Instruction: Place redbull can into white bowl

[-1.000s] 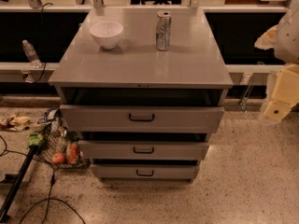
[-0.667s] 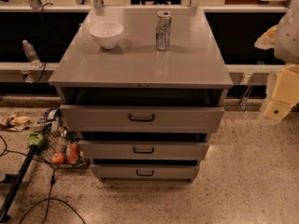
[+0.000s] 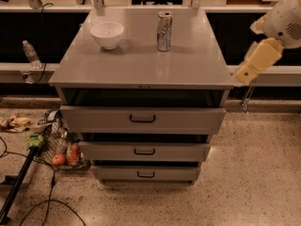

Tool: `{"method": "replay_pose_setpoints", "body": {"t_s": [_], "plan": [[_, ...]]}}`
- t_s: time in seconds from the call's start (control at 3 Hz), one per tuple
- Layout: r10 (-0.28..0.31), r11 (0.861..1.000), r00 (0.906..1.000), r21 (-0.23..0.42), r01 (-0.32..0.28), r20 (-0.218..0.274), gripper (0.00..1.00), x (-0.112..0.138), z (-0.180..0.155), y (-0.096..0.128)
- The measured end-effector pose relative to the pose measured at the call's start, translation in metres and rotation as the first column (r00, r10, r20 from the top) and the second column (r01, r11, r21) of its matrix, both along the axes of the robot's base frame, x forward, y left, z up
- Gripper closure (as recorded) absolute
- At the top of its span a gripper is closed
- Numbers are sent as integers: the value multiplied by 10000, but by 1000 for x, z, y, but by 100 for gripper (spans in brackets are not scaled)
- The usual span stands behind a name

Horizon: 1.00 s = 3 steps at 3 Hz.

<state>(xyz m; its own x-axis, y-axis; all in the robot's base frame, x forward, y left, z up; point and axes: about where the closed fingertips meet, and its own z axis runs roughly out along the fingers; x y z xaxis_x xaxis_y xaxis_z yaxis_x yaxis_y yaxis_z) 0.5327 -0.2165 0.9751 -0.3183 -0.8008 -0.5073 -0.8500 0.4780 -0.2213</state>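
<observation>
The redbull can, a slim silver can, stands upright at the back middle of the grey cabinet top. The white bowl sits upright to its left, apart from it, near the back left corner. My gripper shows as a cream-coloured piece at the end of the white arm, off the right edge of the cabinet. It hangs well above top height, well to the right of the can, and holds nothing that I can see.
The cabinet has three drawers pulled slightly out, stepped. A clear plastic water bottle stands on a ledge at the left. A wire basket with food items, cables and a black pole lie on the floor at the left.
The arm with the gripper has moved back and to the left, closer to the cabinet's right edge. The can and the bowl have not moved.
</observation>
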Motion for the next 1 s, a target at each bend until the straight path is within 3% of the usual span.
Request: {"method": "replay_pose_setpoints", "body": {"t_s": [0.33, 0.67, 1.0], "plan": [[-828, 9774, 9947, 1996, 690, 614, 0, 57, -8, 5], [-1634, 9066, 9839, 4043, 1205, 730, 0, 94, -32, 15], [-2275, 8654, 9656, 4807, 1413, 1257, 0, 119, -25, 17]]}}
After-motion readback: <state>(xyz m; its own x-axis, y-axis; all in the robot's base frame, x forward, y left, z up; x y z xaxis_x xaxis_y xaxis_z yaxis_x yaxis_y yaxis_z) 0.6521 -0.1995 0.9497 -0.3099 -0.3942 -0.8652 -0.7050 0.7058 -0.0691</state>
